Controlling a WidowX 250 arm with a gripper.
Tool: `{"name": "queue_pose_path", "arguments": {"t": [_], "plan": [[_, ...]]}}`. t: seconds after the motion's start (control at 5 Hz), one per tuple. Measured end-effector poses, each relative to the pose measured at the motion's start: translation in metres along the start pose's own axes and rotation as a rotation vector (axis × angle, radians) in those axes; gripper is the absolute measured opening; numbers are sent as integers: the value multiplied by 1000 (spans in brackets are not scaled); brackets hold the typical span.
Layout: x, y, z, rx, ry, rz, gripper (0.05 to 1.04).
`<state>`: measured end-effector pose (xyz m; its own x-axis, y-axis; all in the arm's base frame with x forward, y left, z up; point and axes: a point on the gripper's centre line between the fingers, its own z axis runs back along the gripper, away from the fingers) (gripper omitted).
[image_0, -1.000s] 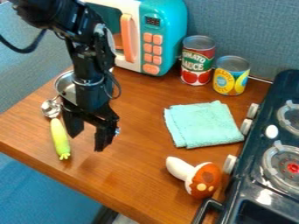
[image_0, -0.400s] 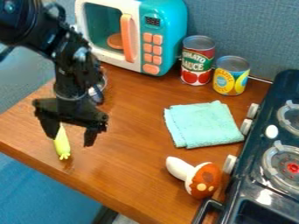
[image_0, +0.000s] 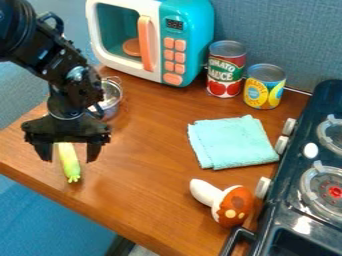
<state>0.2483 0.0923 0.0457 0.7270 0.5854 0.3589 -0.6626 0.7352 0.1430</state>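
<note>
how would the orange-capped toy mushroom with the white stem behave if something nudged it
The orange-capped toy mushroom with the white stem would probably roll in a curve, since it lies on its side with a round cap wider than its stem. Its smooth-looking surface may let it slip on the wooden tabletop. It likely keeps its shape, as nothing on it sags.

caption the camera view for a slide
Open end effector hanging over a yellow-green toy on a wooden counter, with a folded teal cloth
</note>
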Motion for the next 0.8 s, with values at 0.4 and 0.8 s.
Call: {"name": "queue_pose_path", "arguments": {"t": [0.4, 0.8], "plan": [[8, 11, -9, -10, -10, 148, 1000], [9, 17, -39, -28, -8, 298, 1001]]}}
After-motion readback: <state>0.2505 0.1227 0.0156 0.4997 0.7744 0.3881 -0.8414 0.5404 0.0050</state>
